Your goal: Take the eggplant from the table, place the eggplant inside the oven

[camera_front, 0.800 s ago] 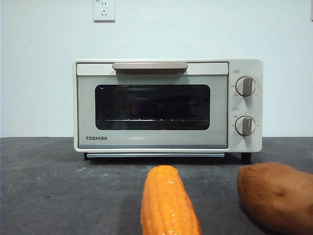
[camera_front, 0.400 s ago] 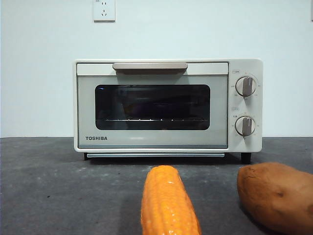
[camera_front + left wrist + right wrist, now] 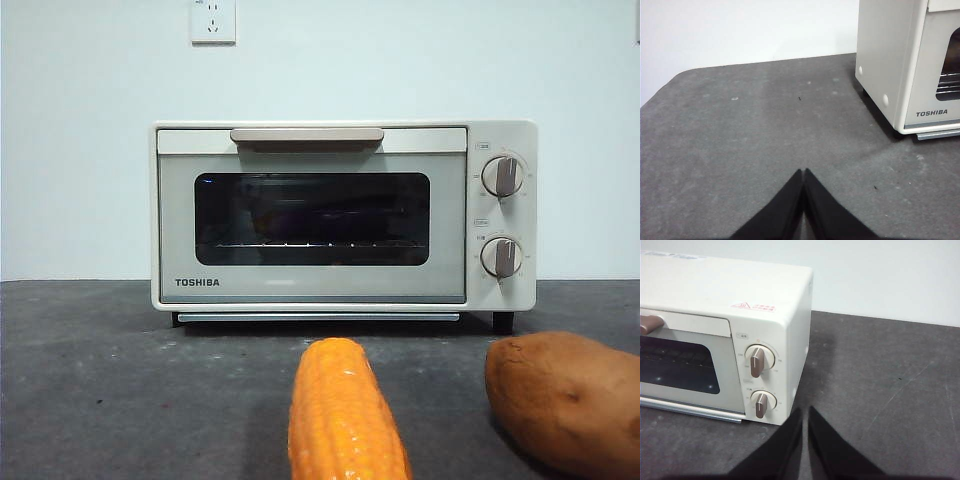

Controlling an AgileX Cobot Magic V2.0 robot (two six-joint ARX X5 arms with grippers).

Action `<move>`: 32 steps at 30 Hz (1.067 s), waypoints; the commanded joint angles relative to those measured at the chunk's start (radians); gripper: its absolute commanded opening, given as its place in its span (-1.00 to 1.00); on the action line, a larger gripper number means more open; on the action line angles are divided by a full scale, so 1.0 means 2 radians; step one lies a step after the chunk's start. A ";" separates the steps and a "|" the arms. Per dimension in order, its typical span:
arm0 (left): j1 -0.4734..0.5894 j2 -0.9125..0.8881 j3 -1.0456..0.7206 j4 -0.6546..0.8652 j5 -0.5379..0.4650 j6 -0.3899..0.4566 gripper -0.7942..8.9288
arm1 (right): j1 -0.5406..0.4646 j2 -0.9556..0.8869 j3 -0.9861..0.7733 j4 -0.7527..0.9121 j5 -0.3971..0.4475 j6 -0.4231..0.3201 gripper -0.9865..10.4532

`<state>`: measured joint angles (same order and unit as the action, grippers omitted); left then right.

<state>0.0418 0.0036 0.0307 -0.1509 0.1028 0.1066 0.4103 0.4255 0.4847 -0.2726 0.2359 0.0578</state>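
The cream-white TOSHIBA oven [image 3: 312,288] stands at the back of the dark grey table [image 3: 110,380] with its glass door closed. No eggplant lies on the table in any view. Behind the dark glass I can only make out the wire rack and dim reflections. My left gripper [image 3: 803,172] hovers shut over bare table, off the oven's [image 3: 885,55] TOSHIBA-logo end. My right gripper [image 3: 805,411] is shut with nothing in it, just off the oven's [image 3: 715,290] knob-side corner. Neither arm shows in the front view.
An orange-yellow corn cob [image 3: 345,415] lies in the foreground, pointing toward the oven. A brown sweet potato [image 3: 565,395] sits to its right. The beige bar handle [image 3: 307,135] runs along the door's top; two knobs [image 3: 501,176] are on the right panel.
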 commanded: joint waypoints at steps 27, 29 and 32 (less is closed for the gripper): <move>0.002 0.000 -0.014 0.007 0.000 0.004 -0.82 | -0.031 -0.048 0.002 -0.009 0.034 -0.036 -0.82; 0.002 0.000 -0.014 0.007 0.000 0.004 -0.82 | -0.060 -0.067 -0.002 -0.018 0.011 -0.039 -0.82; 0.002 0.000 -0.014 0.007 0.001 0.004 -0.82 | -0.115 -0.098 -0.020 -0.018 -0.035 -0.038 -0.82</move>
<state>0.0418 0.0036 0.0307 -0.1501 0.1032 0.1066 0.1997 0.2325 0.4568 -0.3035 0.1799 -0.0032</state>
